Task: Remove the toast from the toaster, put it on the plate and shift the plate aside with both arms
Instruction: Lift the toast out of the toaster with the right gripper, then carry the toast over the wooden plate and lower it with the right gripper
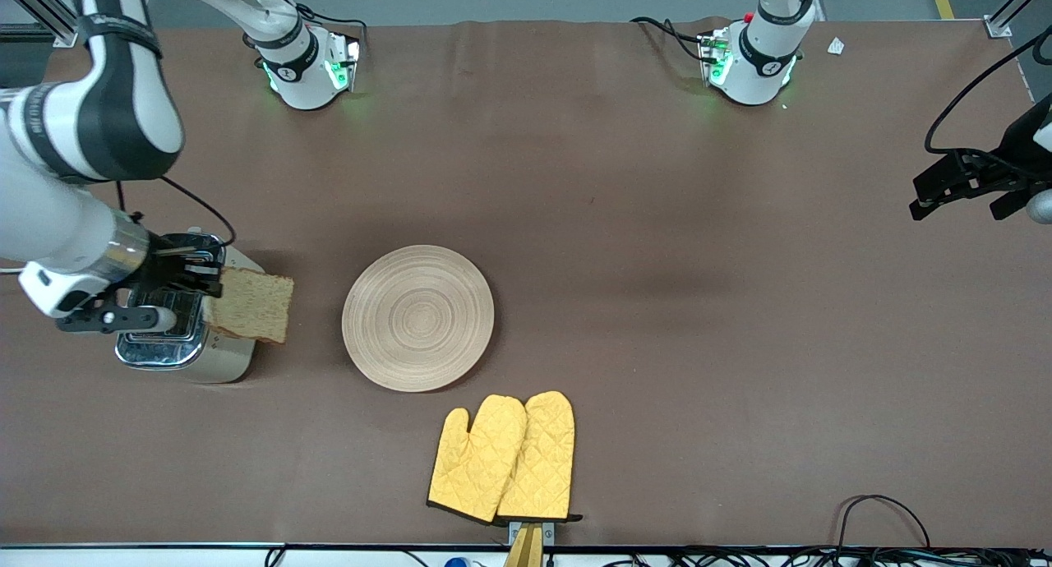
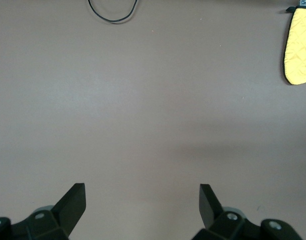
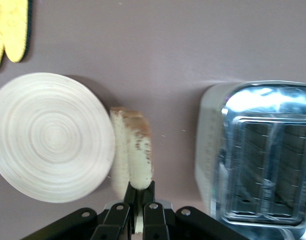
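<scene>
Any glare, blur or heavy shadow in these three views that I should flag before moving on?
Front view: even light, soft shadow on the table beside the plate, green glow at both arm bases. Right wrist view: washed out, with glare on the toaster and the toast bleached and slightly blurred in the right gripper. Left wrist view: flat light, faint shadow band on the bare table ahead of the open left gripper.

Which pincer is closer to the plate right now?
Right. The right pincer is over the toaster beside the plate, shut on the toast. The left pincer waits open, over the left arm's end of the table.
</scene>
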### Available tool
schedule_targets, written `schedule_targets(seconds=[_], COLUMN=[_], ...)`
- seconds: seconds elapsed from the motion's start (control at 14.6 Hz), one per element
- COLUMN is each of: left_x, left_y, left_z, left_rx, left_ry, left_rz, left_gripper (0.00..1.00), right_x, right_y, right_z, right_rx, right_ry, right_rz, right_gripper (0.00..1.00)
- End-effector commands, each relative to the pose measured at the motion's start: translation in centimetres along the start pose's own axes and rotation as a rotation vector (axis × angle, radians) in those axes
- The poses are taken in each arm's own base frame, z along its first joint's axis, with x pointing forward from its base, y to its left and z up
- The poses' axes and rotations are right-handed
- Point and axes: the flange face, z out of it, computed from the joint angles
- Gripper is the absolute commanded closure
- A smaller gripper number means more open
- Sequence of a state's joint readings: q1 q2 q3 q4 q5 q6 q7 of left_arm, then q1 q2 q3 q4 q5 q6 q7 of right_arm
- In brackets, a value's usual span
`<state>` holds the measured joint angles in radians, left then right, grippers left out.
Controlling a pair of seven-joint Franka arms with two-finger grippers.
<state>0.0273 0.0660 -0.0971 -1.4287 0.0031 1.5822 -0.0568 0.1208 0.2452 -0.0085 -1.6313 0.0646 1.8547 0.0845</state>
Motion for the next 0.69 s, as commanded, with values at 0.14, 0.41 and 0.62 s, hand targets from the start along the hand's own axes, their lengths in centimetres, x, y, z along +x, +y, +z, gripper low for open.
schedule_targets(seconds=[0.14,0.41,0.62], left_x=[-0.1,-0.1,-0.1], left_y=[-0.4,-0.6,-0.6], left_z=[-0.2,-0.1,-0.1], left_rx=[0.006,0.006,0.006], left_ry=[-0.001,-0.004,-0.003], left_rz=[0.001,-0.001,-0.001], left_gripper=[0.0,0.0,0.0], right_x=[0.6,0.6,-0.2], right_y=[-8.4,-11.8,-14.5], right_z=[5.7,9.4,10.8], right_rx=[0.115,0.326,0.385], right_ry=[0.026,0.02,0.009], right_rz=[0.118,0.226,0.241], right_gripper=[1.0,1.0,1.0])
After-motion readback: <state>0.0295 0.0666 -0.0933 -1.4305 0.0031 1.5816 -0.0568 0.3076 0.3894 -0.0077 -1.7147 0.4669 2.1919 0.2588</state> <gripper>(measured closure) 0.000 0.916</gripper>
